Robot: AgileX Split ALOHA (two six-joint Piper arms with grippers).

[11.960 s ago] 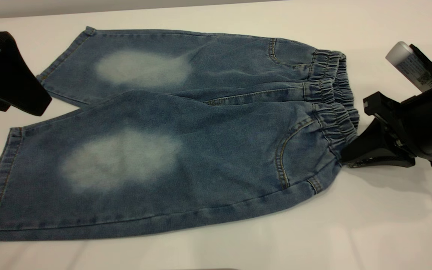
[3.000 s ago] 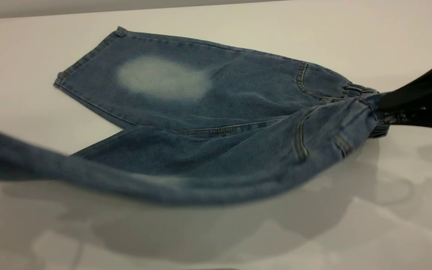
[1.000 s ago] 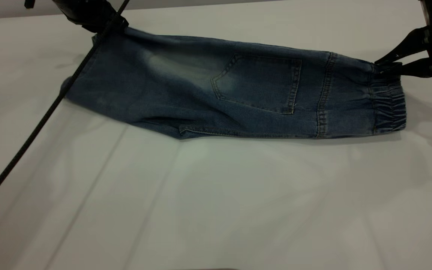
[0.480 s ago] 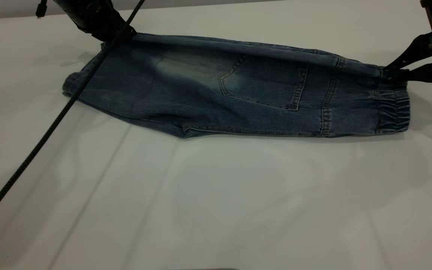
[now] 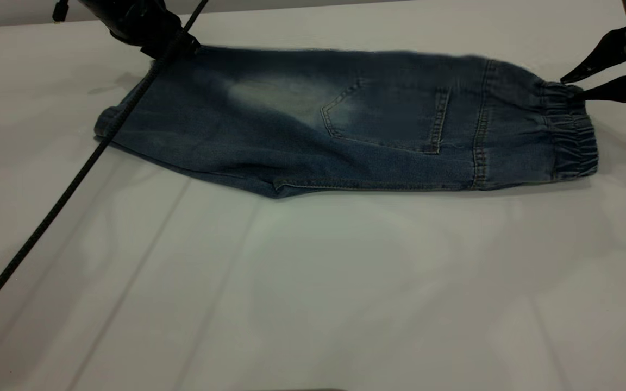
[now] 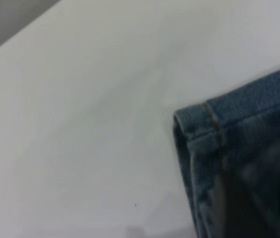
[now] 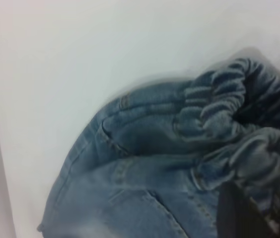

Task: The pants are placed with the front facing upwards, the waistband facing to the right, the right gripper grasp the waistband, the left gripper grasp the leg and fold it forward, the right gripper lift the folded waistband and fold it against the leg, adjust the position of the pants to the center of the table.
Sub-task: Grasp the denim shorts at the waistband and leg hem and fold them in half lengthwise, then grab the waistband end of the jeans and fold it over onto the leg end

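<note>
**A:** Where on the worktop (image 5: 345, 282)?

**B:** Pants (image 5: 302, 136) on the far half, folded lengthwise, flat, square back pocket (image 5: 386, 117) up. Waistband (image 5: 571, 130) at the right end, leg hem (image 5: 107, 122) at the left.

**A:** And the pincers?

**B:** Right pincer (image 5: 568, 88) at the far corner of the waistband, tapering tips parted, apparently not clamping the cloth. Left pincer (image 5: 167, 48) low on the far left corner of the leg; slightly open. Braided black cable (image 5: 74, 179) slanting from there in front of the hem towards the near left.

**A:** How best to do the next fold?

**B:** Probably by biting through both layers of the gathered band, lifting only enough to clear the denim, then carrying leftward so the long edges stay stacked. Worth keeping the cable off the leg.

**A:** Feel of the materials?

**B:** Mid-weight blue denim, likely stiff enough to hold a crease, with a pale faded patch and tan stitching. Ruched, springy elastic band, thicker than the rest. Matte white worktop, probably low in grip.
</note>
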